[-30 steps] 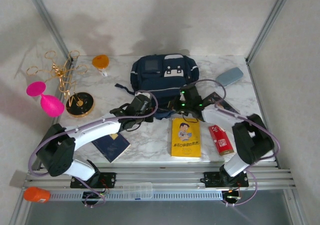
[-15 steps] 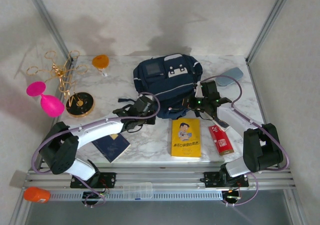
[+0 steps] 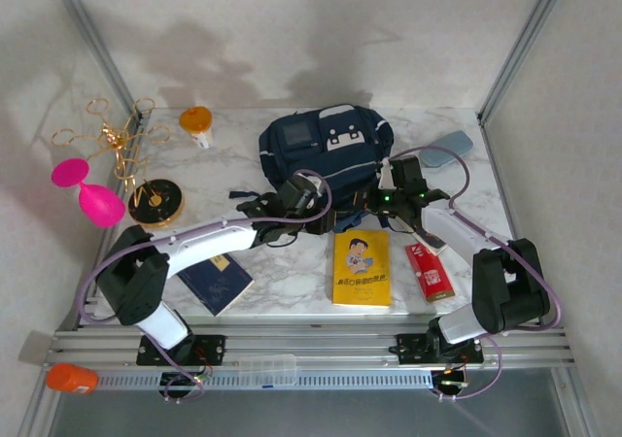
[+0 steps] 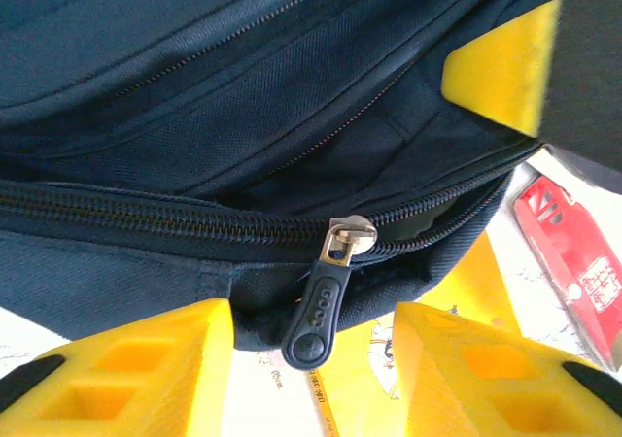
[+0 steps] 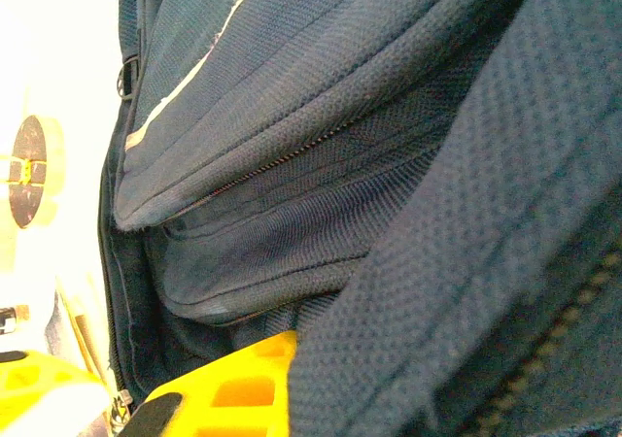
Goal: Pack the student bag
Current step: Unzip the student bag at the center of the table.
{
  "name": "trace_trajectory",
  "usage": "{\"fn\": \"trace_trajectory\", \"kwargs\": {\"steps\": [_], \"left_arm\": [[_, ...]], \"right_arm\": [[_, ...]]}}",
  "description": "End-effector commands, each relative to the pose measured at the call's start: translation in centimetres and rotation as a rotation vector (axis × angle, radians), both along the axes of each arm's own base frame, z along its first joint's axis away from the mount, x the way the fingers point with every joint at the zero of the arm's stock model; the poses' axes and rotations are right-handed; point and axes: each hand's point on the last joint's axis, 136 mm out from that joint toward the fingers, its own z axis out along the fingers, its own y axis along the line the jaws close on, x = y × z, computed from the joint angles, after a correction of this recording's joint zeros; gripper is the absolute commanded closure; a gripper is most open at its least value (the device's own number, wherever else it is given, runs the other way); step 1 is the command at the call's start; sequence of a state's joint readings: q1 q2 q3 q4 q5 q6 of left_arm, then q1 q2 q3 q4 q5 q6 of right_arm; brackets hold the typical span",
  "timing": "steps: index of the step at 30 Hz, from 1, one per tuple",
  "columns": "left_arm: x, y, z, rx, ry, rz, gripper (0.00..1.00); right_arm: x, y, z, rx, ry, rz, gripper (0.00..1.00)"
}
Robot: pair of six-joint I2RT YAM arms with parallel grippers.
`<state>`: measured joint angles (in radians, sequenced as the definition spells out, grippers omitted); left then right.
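Observation:
The student bag (image 3: 326, 151), a navy backpack with white trim, lies at the back middle of the table. My left gripper (image 3: 309, 200) is at its near edge. In the left wrist view the left gripper (image 4: 311, 364) is open, its yellow fingers (image 4: 146, 359) standing either side of the dark zipper pull (image 4: 321, 306) without touching it. The zip to the right of the slider gapes a little. My right gripper (image 3: 377, 196) is at the bag's right front corner, shut on the bag's fabric (image 5: 457, 262). That fabric hides all but one yellow finger (image 5: 233, 388).
A yellow book (image 3: 361, 267) and a red box (image 3: 429, 270) lie in front of the bag, and a dark blue booklet (image 3: 216, 284) lies near left. A grey case (image 3: 445, 149) is back right. A round gold disc (image 3: 155, 202), a jar (image 3: 196, 121) and a gold stand (image 3: 117, 141) are at the left.
My left gripper has opened off the zipper pull and slid right along the bag's front. The right gripper drew back to the right, pulling the bag's corner with it, then held still.

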<state>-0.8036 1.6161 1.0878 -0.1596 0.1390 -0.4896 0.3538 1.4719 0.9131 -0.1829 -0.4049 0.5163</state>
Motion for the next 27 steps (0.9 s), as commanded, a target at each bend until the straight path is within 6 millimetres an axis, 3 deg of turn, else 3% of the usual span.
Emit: {"fn": "trace_trajectory", "kwargs": {"steps": [1,6,12,27], "left_arm": [[0.6,-0.9,0.3,0.009,-0.011,-0.018,0.52],[1.3,-2.1,-0.7,-0.001,0.015,-0.029,0.51],[1.5,-3.7,-0.3,-0.041,0.003,-0.062,0.53],[2.4,-2.3,-0.3,0.025,-0.042,-0.023,0.90]], "right_arm": [[1.6,1.6,3.5,0.080,-0.110,0.046,1.00],[1.5,1.8,3.7,0.098,-0.108,0.050,1.00],[1.6,2.0,3.8,0.114,-0.108,0.052,1.00],[1.8,2.5,4.0,0.132,-0.106,0.069,1.00]]}}
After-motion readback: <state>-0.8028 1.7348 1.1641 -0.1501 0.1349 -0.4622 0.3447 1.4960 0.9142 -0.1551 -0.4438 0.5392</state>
